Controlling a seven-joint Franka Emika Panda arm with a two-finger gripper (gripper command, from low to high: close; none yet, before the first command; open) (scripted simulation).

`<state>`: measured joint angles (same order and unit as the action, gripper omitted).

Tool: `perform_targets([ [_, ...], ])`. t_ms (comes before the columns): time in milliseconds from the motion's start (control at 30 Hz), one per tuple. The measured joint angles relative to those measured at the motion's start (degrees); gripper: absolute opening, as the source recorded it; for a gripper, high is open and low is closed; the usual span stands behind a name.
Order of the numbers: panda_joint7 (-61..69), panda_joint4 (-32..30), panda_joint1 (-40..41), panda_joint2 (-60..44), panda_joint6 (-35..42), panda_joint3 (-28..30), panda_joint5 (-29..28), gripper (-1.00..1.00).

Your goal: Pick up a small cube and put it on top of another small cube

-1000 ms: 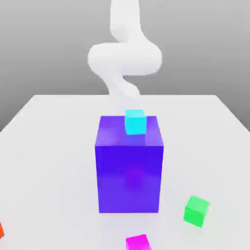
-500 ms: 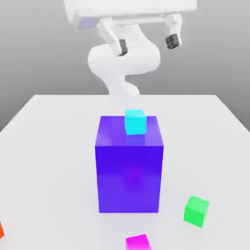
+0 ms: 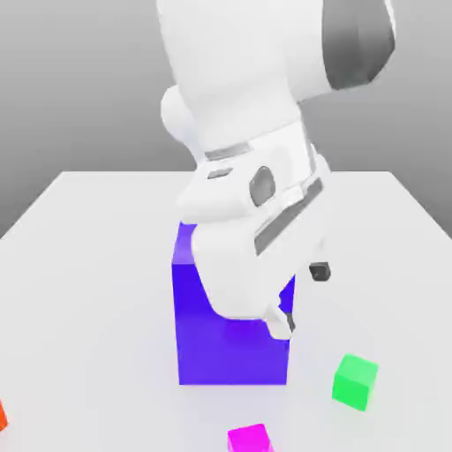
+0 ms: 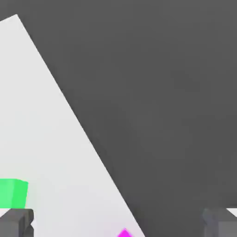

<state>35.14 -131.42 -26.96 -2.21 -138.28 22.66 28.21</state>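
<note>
The pink cube (image 3: pixel 250 438) sat on the white worktop (image 3: pixel 88 265) at the near edge of the exterior view, in front of the big blue block (image 3: pixel 190 335) and well apart from it, with nothing touching it. In the hand view I could make out only a corner of that cube (image 4: pixel 124 233), between the two dark fingertips (image 4: pixel 16 222). The green cube (image 3: pixel 355 380) lay off toward the exterior view's right, a little farther back than the pink one, and it also showed beside one fingertip in the hand view. I judged I was in the approach step: the arm hung low in front of the blue block, and no grasp had begun. My pincer (image 3: pixel 305 298) was spread wide, its fingers far apart, holding nothing and touching nothing that I could see. As I read it, the next move called for bringing the pincer over the pink cube, squaring the fingers to its faces, and lowering until they straddled it before clenching. The cube sat close to the worktop's near edge, so I would have wanted a straight descent that did not nudge it outward. Which cube should receive it I could not settle from here.
</note>
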Motion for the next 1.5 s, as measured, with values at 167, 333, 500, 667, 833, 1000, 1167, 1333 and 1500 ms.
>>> perform_targets([
  [167,10.13,-0.26,0.37,-6.05,-2.18,-0.89,0.97,0.0],
  [333,18.76,-0.76,1.05,-11.04,-5.22,-2.06,-0.37,0.0],
  [500,25.82,-1.47,1.17,-14.94,-8.92,-2.36,-4.05,0.0],
  [667,31.19,-2.33,0.46,-17.73,-12.88,-1.36,-10.13,0.0],
  [833,35.9,-0.59,3.78,-25.8,-19.43,-5.63,-7.15,0.0],
  [1000,36.45,-0.26,4.7,-27.19,-20.4,-6.69,-6.48,-1.0],
  [1167,34.89,-1.06,3.33,-24.09,-18.26,-4.92,-8.65,-1.0],
  [1333,28.23,-2.67,-2.67,-18.28,-14.72,0.0,-17.15,-1.0],
  [1500,19.24,-3.99,-9.23,-17.42,-15.08,2.05,-22.64,-1.0],
])
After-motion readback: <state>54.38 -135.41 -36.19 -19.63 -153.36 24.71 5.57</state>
